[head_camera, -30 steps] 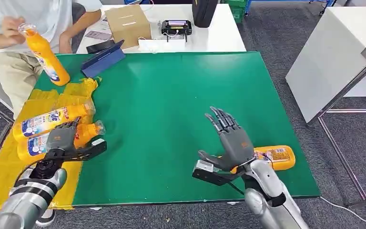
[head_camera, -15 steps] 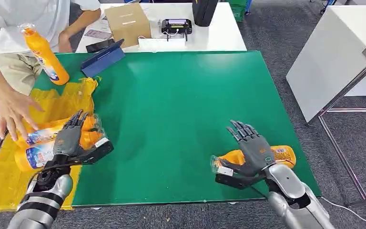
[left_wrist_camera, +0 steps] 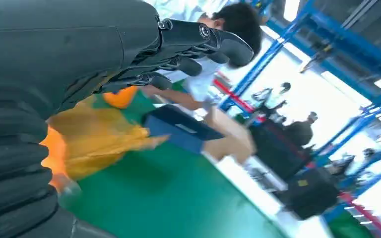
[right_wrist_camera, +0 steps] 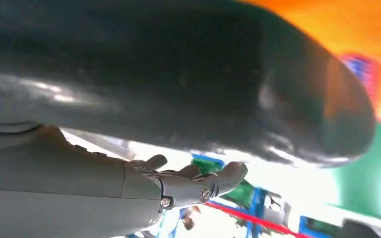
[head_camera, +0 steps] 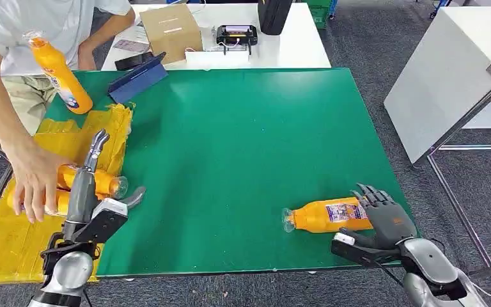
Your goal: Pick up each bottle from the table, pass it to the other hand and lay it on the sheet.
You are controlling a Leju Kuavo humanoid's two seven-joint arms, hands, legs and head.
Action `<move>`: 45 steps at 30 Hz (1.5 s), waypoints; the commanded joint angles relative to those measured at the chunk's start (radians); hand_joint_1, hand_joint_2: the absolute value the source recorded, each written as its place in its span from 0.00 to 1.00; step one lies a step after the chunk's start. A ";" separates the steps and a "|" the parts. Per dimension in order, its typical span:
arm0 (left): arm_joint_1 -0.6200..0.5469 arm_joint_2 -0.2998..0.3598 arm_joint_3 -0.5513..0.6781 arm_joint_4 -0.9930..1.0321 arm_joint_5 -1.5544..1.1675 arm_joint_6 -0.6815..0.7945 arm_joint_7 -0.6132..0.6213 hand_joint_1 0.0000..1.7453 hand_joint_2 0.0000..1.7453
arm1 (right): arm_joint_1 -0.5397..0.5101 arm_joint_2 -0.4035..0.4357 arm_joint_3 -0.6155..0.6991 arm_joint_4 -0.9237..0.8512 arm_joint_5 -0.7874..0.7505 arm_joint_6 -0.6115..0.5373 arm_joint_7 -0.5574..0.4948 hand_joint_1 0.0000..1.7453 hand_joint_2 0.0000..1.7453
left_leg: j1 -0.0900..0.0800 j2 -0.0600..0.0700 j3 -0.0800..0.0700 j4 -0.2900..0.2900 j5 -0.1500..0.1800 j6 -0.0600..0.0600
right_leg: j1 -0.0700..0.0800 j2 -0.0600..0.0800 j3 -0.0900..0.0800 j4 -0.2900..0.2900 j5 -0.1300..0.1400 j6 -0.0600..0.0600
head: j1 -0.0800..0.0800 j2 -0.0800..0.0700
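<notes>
An orange bottle [head_camera: 328, 215] lies on its side on the green table [head_camera: 243, 141] near the front right, cap pointing left. My right hand [head_camera: 387, 222] sits at its base end with fingers spread over it, holding nothing; the bottle [right_wrist_camera: 377, 34] shows as orange beyond the thumb in the right wrist view. My left hand [head_camera: 91, 192] stands edge-up with straight fingers [left_wrist_camera: 203, 39] over the yellow sheet [head_camera: 0, 243], empty. Two orange bottles [head_camera: 99, 182] lie on the sheet beside it, and a person's hand [head_camera: 35, 182] rests on them. A further bottle [head_camera: 61, 73] stands upright at the back left.
A blue tablet [head_camera: 139, 78], a cardboard box [head_camera: 171, 29] and a black device [head_camera: 236, 35] lie at the back, on and beyond the table's far edge. The person sits at the left. A white table [head_camera: 447, 70] stands to the right.
My right hand has come down and rightward to the lying bottle's base end. My left hand has lifted off the sheet's bottles and turned edge-up. The person's hand has reached onto those bottles.
</notes>
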 commanded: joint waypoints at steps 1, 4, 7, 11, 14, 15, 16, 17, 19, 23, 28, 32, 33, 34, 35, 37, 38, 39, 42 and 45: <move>0.024 -0.031 -0.076 -0.097 0.052 -0.009 -0.037 0.00 1.00 | -0.016 0.024 -0.028 0.174 0.032 0.018 0.019 0.00 0.00 | 0.002 -0.003 0.006 0.001 -0.003 -0.002 | 0.001 0.003 0.008 -0.002 -0.003 -0.002 | 0.000 0.000; 0.020 -0.028 -0.092 -0.097 0.059 -0.009 -0.038 0.00 1.00 | -0.041 0.047 -0.018 0.211 0.048 0.005 0.021 0.00 0.00 | 0.002 -0.002 0.005 0.000 -0.002 -0.001 | 0.001 0.003 0.006 -0.002 -0.002 -0.001 | 0.000 0.000; 0.013 -0.029 -0.108 -0.093 0.075 -0.011 -0.040 0.00 1.00 | -0.082 0.091 -0.002 0.261 0.080 -0.017 0.029 0.00 0.00 | 0.002 0.000 0.006 -0.001 -0.002 -0.002 | 0.002 0.005 0.007 -0.003 -0.001 -0.002 | 0.000 0.000; 0.012 -0.027 -0.106 -0.092 0.076 -0.012 -0.040 0.00 1.00 | -0.080 0.088 -0.003 0.258 0.080 -0.017 0.029 0.00 0.00 | 0.002 -0.001 0.005 -0.001 -0.001 -0.001 | 0.001 0.003 0.006 -0.002 -0.001 -0.002 | 0.000 0.000; 0.010 -0.033 -0.117 -0.094 0.076 -0.017 -0.042 0.00 1.00 | -0.113 0.137 -0.003 0.289 0.116 -0.056 0.032 0.00 0.00 | 0.002 -0.001 0.005 -0.001 -0.001 -0.001 | 0.001 0.003 0.006 -0.002 -0.001 -0.002 | 0.000 0.000; 0.010 -0.037 -0.122 -0.097 0.078 -0.019 -0.042 0.00 1.00 | -0.135 0.165 0.001 0.308 0.131 -0.086 0.035 0.00 0.00 | 0.002 0.000 0.007 -0.001 -0.003 -0.002 | 0.002 0.005 0.008 -0.002 -0.001 -0.002 | 0.000 0.000; 0.013 -0.039 -0.124 -0.100 0.077 -0.017 -0.041 0.00 1.00 | -0.148 0.178 0.007 0.314 0.142 -0.098 0.037 0.00 0.00 | 0.002 0.001 0.006 -0.001 -0.001 -0.001 | 0.002 0.005 0.006 -0.002 0.000 -0.002 | 0.000 0.000; 0.014 -0.039 -0.126 -0.103 0.076 -0.017 -0.039 0.00 1.00 | -0.157 0.190 0.011 0.319 0.150 -0.110 0.041 0.00 0.00 | 0.003 0.002 0.007 -0.001 -0.002 -0.002 | 0.002 0.007 0.008 -0.003 -0.001 -0.002 | 0.000 0.000; 0.017 -0.043 -0.128 -0.106 0.076 -0.019 -0.035 0.00 1.00 | -0.172 0.213 0.016 0.312 0.167 -0.135 0.047 0.00 0.00 | 0.002 0.002 0.007 -0.001 -0.003 -0.002 | 0.002 0.008 0.008 -0.002 -0.001 -0.002 | 0.000 0.000; 0.017 -0.047 -0.131 -0.105 0.080 -0.027 -0.033 0.00 1.00 | -0.186 0.218 0.032 0.309 0.178 -0.128 0.047 0.00 0.00 | 0.002 0.001 0.005 -0.001 -0.002 -0.002 | 0.001 0.005 0.005 -0.001 -0.001 -0.002 | 0.000 0.000; -0.011 -0.053 -0.148 -0.079 0.090 -0.029 -0.043 0.00 1.00 | -0.252 0.213 0.119 0.434 0.204 -0.084 0.004 0.00 0.00 | 0.002 0.002 0.008 0.000 -0.003 -0.002 | 0.002 0.008 0.008 -0.002 -0.001 -0.002 | 0.000 0.000; -0.021 -0.053 -0.155 -0.063 0.105 -0.028 -0.052 0.00 1.00 | -0.284 0.194 0.157 0.505 0.199 -0.067 -0.005 0.00 0.00 | 0.002 0.000 0.005 -0.001 -0.001 -0.001 | 0.001 0.003 0.005 -0.002 0.000 -0.001 | 0.000 0.000; -0.023 -0.052 -0.157 -0.061 0.111 -0.026 -0.056 0.00 1.00 | -0.296 0.186 0.172 0.529 0.198 -0.058 -0.008 0.17 1.00 | 0.002 -0.001 0.006 0.000 -0.002 -0.002 | 0.001 0.005 0.007 -0.001 -0.001 -0.002 | 0.000 0.000; -0.027 -0.049 -0.161 -0.057 0.118 -0.024 -0.060 0.00 1.00 | -0.307 0.172 0.191 0.549 0.198 -0.045 -0.009 0.35 1.00 | 0.001 0.000 0.004 -0.001 -0.001 -0.001 | 0.001 0.003 0.005 -0.001 0.000 -0.001 | 0.000 0.000; -0.029 -0.050 -0.161 -0.053 0.119 -0.023 -0.061 0.00 1.00 | -0.308 0.162 0.194 0.560 0.197 -0.044 -0.009 0.34 1.00 | 0.002 -0.001 0.007 0.000 -0.002 -0.002 | 0.001 0.005 0.008 -0.002 -0.002 -0.002 | 0.000 0.000; -0.033 -0.048 -0.164 -0.045 0.123 -0.018 -0.064 0.00 1.00 | -0.323 0.153 0.210 0.595 0.192 -0.036 -0.010 0.33 1.00 | 0.003 -0.001 0.008 -0.001 -0.002 -0.002 | 0.002 0.005 0.009 -0.002 -0.001 -0.002 | 0.000 0.000; -0.033 -0.048 -0.164 -0.045 0.124 -0.018 -0.064 0.00 1.00 | -0.322 0.149 0.209 0.598 0.192 -0.035 -0.011 0.33 1.00 | 0.002 -0.002 0.007 -0.001 -0.001 -0.001 | 0.001 0.003 0.007 -0.002 -0.001 -0.002 | 0.000 0.000; -0.033 -0.048 -0.164 -0.045 0.124 -0.018 -0.064 0.00 1.00 | -0.322 0.149 0.209 0.598 0.192 -0.035 -0.011 0.33 1.00 | 0.001 -0.002 0.006 -0.001 0.000 -0.001 | 0.001 0.001 0.006 -0.002 0.000 -0.001 | 0.000 0.000; -0.033 -0.047 -0.163 -0.044 0.126 -0.017 -0.065 0.00 1.00 | -0.323 0.151 0.212 0.599 0.191 -0.038 -0.007 0.15 1.00 | 0.002 -0.002 0.007 -0.001 0.000 -0.001 | 0.001 0.000 0.007 -0.002 -0.001 -0.001 | 0.000 0.000; -0.025 -0.045 -0.162 -0.052 0.131 -0.015 -0.064 0.00 1.00 | -0.315 0.167 0.199 0.585 0.180 -0.069 0.004 0.00 1.00 | 0.001 -0.002 0.008 -0.001 0.000 -0.001 | 0.001 0.001 0.008 -0.002 0.000 -0.001 | 0.000 0.000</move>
